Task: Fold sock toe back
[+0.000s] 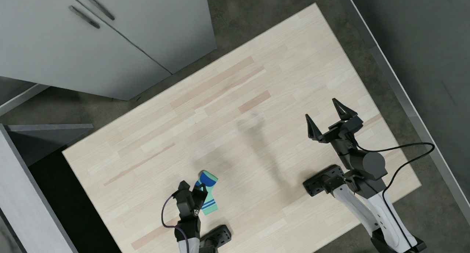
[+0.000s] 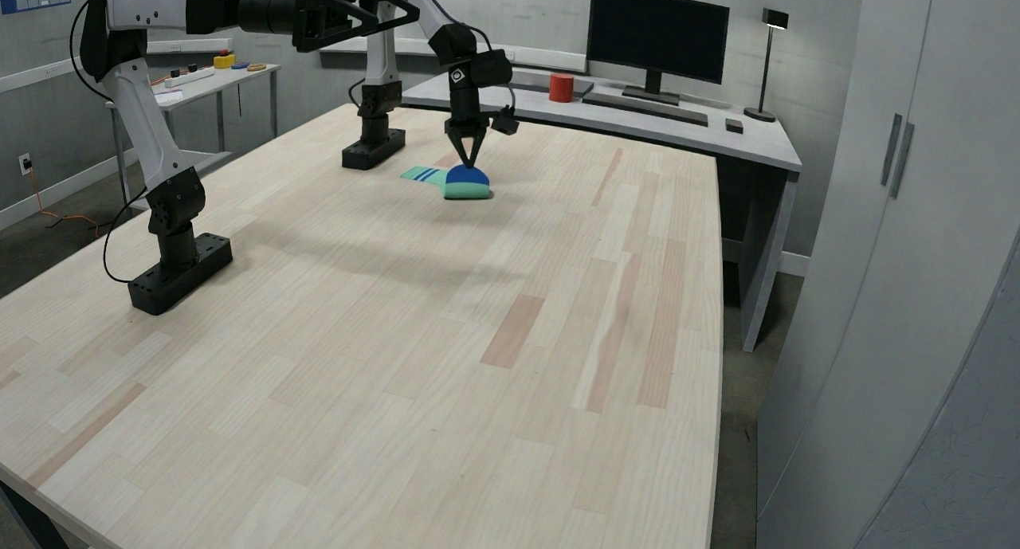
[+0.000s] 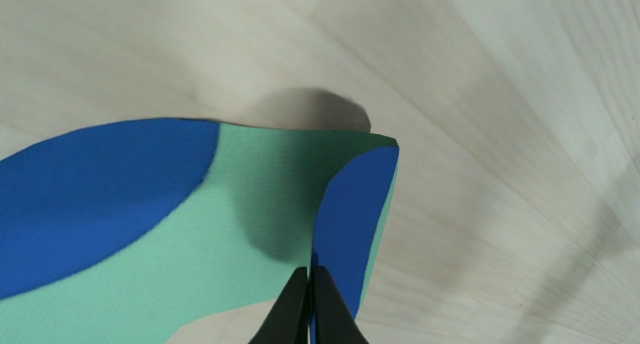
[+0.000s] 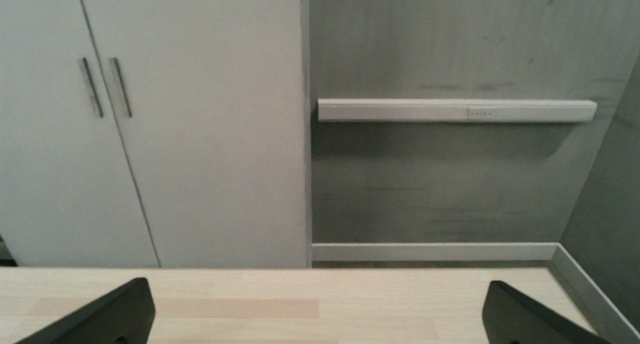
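On the table [image 1: 263, 87] [image 2: 392, 439] [image 3: 500, 84] [image 4: 380, 304], looking at a sock [image 1: 211, 193] [image 2: 428, 174] [image 3: 215, 224] with its toe [image 1: 207, 178] [image 2: 467, 174] [image 3: 350, 199] curled up over the foot, pinched tight in the left hand [image 1: 203, 185] [image 2: 468, 165] [image 3: 311, 283]. Well apart from the right hand [image 1: 320, 107] [image 2: 413, 10] [image 4: 317, 304], raised, wide open and holding nothing.

Matt ribbed cloth sock [image 1: 209, 195] [image 2: 467, 189] [image 3: 240, 204]; smooth, pale wood tabletop [image 1: 223, 136] [image 2: 399, 346] [image 3: 475, 209] [image 4: 380, 304].

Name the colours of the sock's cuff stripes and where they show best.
Dark blue stripes; best in the top view.
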Controlling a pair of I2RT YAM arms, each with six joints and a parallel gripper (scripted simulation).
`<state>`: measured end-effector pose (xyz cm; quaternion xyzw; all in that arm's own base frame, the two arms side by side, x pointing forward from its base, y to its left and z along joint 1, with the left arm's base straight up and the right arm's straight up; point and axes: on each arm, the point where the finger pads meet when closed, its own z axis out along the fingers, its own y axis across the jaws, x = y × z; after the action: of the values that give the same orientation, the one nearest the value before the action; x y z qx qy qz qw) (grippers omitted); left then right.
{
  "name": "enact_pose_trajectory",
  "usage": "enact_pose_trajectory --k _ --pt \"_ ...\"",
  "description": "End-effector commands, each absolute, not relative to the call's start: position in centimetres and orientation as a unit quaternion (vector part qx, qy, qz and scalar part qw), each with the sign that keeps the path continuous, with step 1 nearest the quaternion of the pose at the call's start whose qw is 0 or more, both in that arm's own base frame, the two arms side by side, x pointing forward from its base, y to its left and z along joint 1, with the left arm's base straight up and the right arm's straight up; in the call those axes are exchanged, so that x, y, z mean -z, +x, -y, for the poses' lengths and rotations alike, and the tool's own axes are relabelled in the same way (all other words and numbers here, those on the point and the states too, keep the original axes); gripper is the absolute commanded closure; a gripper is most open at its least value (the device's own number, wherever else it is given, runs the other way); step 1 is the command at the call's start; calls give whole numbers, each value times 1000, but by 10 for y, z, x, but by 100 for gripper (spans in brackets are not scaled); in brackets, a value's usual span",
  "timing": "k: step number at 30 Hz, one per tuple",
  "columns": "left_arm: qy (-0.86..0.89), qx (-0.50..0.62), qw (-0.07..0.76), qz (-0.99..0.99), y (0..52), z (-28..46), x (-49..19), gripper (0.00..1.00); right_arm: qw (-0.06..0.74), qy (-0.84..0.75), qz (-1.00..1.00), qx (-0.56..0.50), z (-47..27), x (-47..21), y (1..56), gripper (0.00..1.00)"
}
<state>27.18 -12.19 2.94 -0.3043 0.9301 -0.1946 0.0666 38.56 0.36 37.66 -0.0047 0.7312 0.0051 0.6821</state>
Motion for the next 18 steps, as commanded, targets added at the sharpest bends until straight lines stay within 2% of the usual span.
enact_pose_trajectory --k 1,13,14,18 --pt "-289 225 95 -926 291 131 -45 97 695 -7 -719 -5 -4 -391 382 0" --pt "-278 263 117 -916 284 116 -26 97 695 -7 -719 -5 -4 -391 382 0" --pt "-298 235 86 -921 276 113 -16 97 695 -7 -719 -5 -4 -391 382 0" --pt "-294 252 105 -916 287 122 -32 97 695 -7 -719 -5 -4 -391 382 0"
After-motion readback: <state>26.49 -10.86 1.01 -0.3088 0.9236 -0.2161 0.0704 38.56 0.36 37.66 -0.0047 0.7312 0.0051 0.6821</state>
